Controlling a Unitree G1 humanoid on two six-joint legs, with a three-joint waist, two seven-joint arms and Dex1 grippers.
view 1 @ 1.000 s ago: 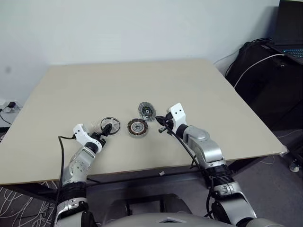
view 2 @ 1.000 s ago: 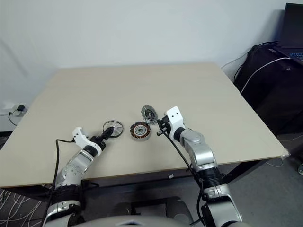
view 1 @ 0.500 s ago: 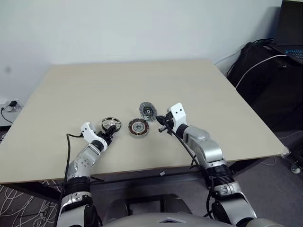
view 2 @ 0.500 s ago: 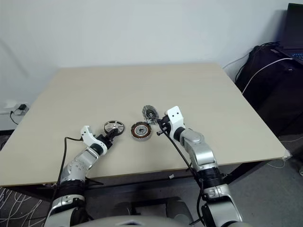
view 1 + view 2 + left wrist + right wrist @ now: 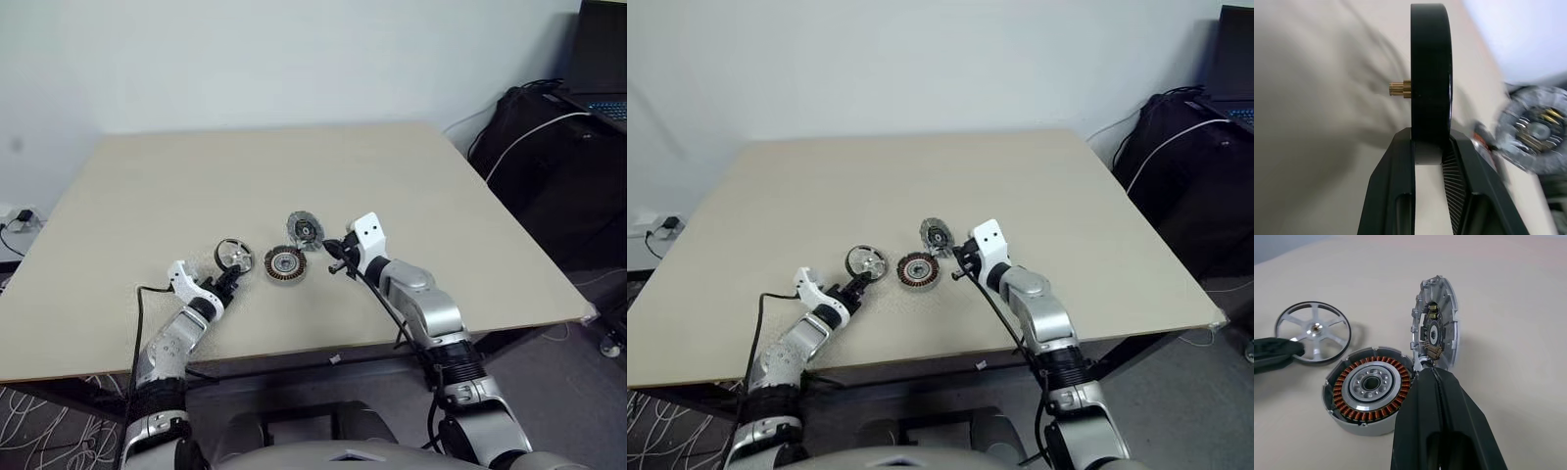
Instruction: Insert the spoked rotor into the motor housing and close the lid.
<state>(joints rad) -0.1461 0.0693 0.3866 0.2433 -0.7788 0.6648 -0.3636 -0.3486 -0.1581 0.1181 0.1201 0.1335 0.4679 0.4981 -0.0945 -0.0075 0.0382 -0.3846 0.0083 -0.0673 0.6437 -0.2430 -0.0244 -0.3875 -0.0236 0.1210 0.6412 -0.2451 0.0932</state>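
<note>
Since the earlier frame the left pincer point(image 5: 226, 282) has clamped onto the spoked rotor's point(image 5: 234, 256) dark rim and tipped it up on edge off the bench point(image 5: 245, 176), just left of the motor housing point(image 5: 284, 263). Right pincer point(image 5: 1425, 363), clenched, touches the upright lid's point(image 5: 1435, 328) lower edge, behind the housing.

Even, soft indoor light; left wrist view's background blurred, perhaps by motion

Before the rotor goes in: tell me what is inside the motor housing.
The motor housing holds a ring of copper-brown windings around a pale centre with a dark bore; no rotor. The right gripper covers its edge beside the lid. The floor beneath the windings is hidden.
</note>
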